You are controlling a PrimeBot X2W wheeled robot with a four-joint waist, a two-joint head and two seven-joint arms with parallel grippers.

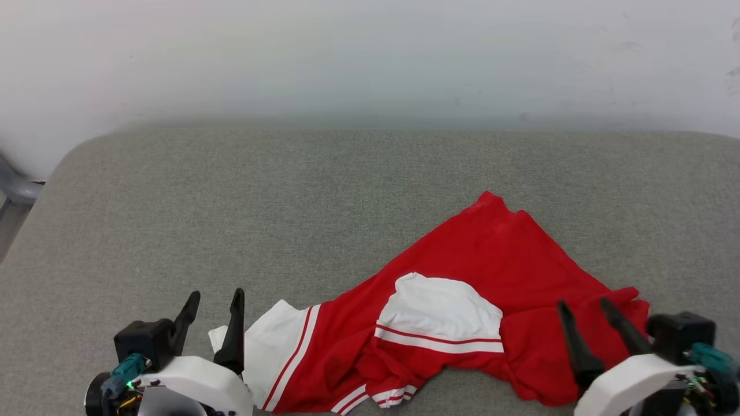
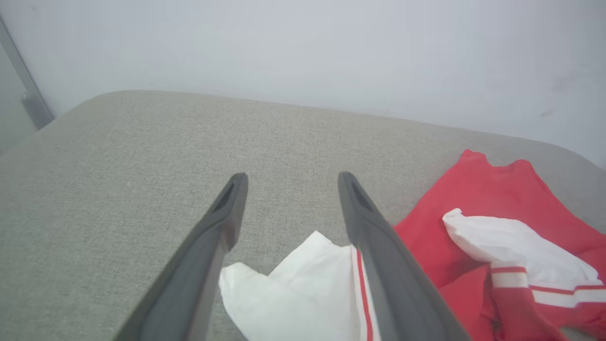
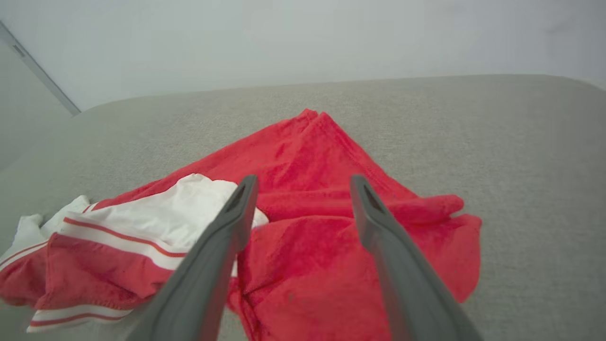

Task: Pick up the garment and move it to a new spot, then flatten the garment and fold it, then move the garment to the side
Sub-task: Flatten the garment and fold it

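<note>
We see the garment (image 1: 497, 260), a red short-sleeved jersey T-shirt with white sleeves and red-and-white striped trim, lying crumpled on the near right part of a grey woven-fabric counter (image 1: 289, 202). It stops short of the counter's near edge. One red corner points away from us toward the far side. One white sleeve (image 1: 439, 306) is folded over the middle of the red cloth, its striped cuff facing us. The other white sleeve (image 1: 272, 341) trails out flat to the left. No chest lettering is visible as the shirt lies.

Our left end effector (image 1: 215, 294) sits at the garment's left end with its two dark fingers spread apart, gripping nothing. In the left wrist view the trailing white sleeve (image 2: 303, 289) lies on the counter low between these fingers (image 2: 218, 227).

Our right end effector (image 1: 583, 302) is over the garment's right end, fingers likewise apart and empty. In the right wrist view the bunched red cloth (image 3: 307, 189) shows between and beyond them.

Behind the counter rises a plain pale wall (image 1: 370, 58).
</note>
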